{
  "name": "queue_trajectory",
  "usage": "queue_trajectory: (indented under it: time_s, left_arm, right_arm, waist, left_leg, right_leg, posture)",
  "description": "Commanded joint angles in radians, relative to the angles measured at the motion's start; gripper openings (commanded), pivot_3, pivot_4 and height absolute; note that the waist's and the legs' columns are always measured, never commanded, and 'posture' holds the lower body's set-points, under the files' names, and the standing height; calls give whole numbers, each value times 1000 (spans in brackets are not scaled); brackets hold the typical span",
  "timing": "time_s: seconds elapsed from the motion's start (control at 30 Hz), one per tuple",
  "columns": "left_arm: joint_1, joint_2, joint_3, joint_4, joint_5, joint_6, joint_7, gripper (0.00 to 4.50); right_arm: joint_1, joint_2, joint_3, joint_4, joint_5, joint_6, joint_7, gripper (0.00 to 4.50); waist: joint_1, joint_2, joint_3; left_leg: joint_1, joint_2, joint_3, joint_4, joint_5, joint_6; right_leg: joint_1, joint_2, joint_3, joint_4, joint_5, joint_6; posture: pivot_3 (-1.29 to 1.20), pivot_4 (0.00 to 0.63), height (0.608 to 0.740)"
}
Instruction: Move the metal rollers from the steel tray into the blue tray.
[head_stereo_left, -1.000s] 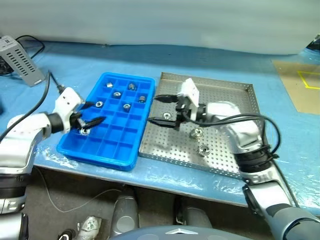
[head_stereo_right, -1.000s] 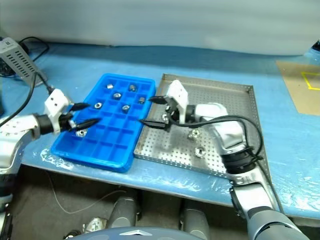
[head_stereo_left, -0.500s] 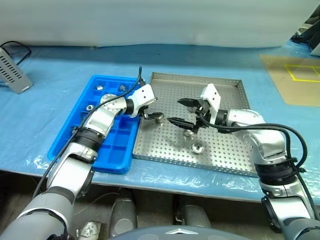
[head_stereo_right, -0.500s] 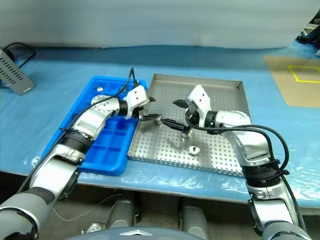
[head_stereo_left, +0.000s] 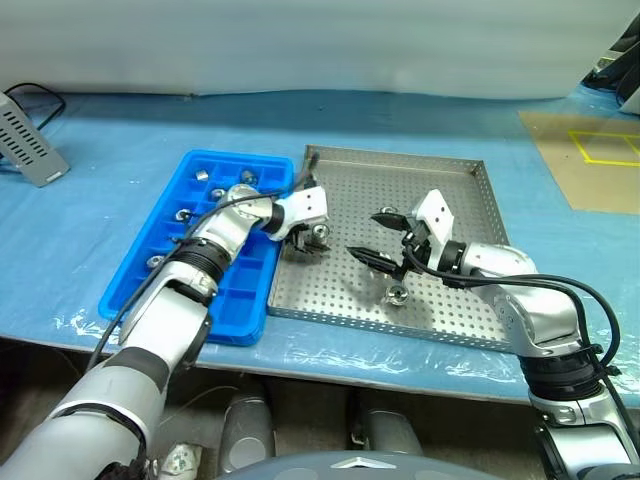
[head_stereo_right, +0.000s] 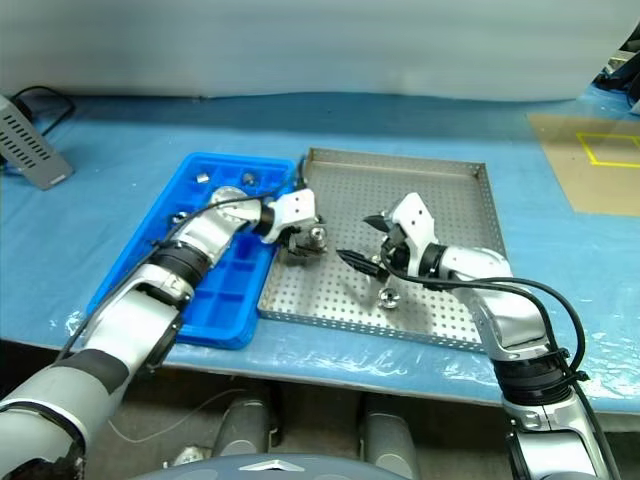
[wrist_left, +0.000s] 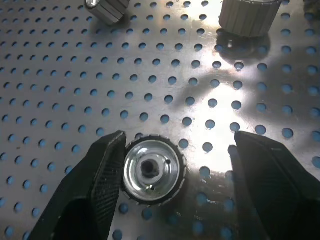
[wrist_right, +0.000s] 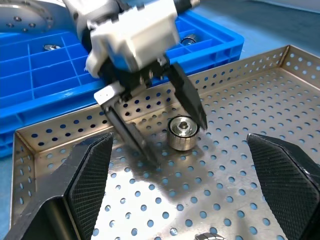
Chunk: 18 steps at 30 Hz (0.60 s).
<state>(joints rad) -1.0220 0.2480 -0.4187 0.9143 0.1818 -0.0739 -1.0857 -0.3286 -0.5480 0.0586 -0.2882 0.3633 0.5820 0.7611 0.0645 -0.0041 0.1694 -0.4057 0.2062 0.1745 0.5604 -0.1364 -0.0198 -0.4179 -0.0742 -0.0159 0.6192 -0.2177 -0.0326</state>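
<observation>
The steel tray (head_stereo_left: 455, 200) lies right of the blue tray (head_stereo_left: 160, 285), their edges side by side. My left gripper (head_stereo_left: 312, 241) reaches over the steel tray's left part, open, with one of the metal rollers (wrist_left: 152, 170) standing between its fingers; it sits against one finger (wrist_left: 97, 170) and apart from the other. My right gripper (head_stereo_left: 365, 233) hovers open over the tray's middle, holding nothing. Another roller (head_stereo_left: 397, 293) rests near the steel tray's front, just below that gripper. Several rollers, such as one (head_stereo_left: 201, 174) at the far end, sit in the blue tray's compartments.
A grey box (head_stereo_left: 30, 135) with a cable lies at the far left of the blue-covered table. A brown patch with yellow tape (head_stereo_left: 590, 150) is at the far right. The table's front edge runs close below both trays.
My left arm swung right, from over the blue tray to the steel tray, and came down around a roller. My right gripper drew back a little toward the right. The camera also shifted.
</observation>
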Motion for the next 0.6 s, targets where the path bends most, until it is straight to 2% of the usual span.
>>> queue_trajectory:
  time_s: [0.03,0.3,0.33,0.43,0.5,0.6]
  left_arm:
    - [-47,3,-42,70,79,-14,15,3638]
    - [-103,-7,-62,197,145,-36,49,3638]
    - [-105,-7,-59,204,145,-36,47,3638]
    - [-109,11,-55,209,146,-53,25,3041]
    - [-114,27,-57,212,159,-74,39,2451]
    - [-121,56,-40,196,143,-93,-7,2451]
  right_arm:
    - [21,-3,-11,-17,-13,-36,-11,4500]
    - [43,21,3,-71,-27,-16,-69,4500]
    - [45,21,3,-73,-27,-15,-72,4500]
    - [45,18,-7,-65,-28,-23,-76,4500]
    - [43,20,-8,-60,-28,-27,-77,4500]
    - [46,24,1,-52,-33,-36,-76,4500]
  waist:
    - [-4,0,0]
    - [-26,0,0]
    - [-27,0,0]
    - [-30,0,0]
    - [-33,0,0]
    - [-39,0,0]
  left_leg:
    - [0,0,0,0,0,0]
    - [11,0,0,1,0,0]
    - [13,0,0,0,0,0]
    - [15,0,0,0,0,0]
    - [15,0,0,0,0,0]
    - [14,0,0,-1,-1,1]
  right_leg:
    - [0,0,0,0,0,0]
    - [13,-1,0,-2,0,2]
    - [15,-1,0,-4,-3,8]
    - [17,-1,-1,-8,-3,10]
    - [17,-1,-1,-9,-3,10]
    - [17,-1,-1,-10,-2,9]
  posture:
    - [-284,150,740]
    - [-321,150,740]
    - [-321,150,740]
    - [-326,150,740]
    - [-324,150,740]
    - [-319,150,740]
